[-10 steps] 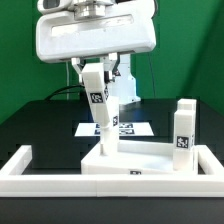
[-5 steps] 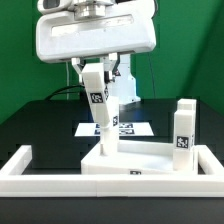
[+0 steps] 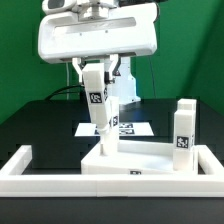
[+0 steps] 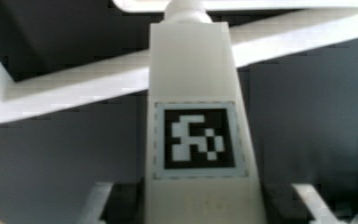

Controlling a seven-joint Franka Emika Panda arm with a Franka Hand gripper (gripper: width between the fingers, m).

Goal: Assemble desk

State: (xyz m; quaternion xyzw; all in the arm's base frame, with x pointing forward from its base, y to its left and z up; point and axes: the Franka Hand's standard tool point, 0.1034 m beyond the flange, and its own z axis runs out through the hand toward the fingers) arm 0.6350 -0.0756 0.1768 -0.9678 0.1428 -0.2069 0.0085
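marker board lies flat behind the low white wall.

White leg, black-and-white square marker on face. White tabletop. Second white leg at 3 o'clock, different marker pattern. White marker board. Black table. Green backdrop.

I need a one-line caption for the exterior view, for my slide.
Robot gripper holds a white leg tilted on the tabletop; another leg already stands there.
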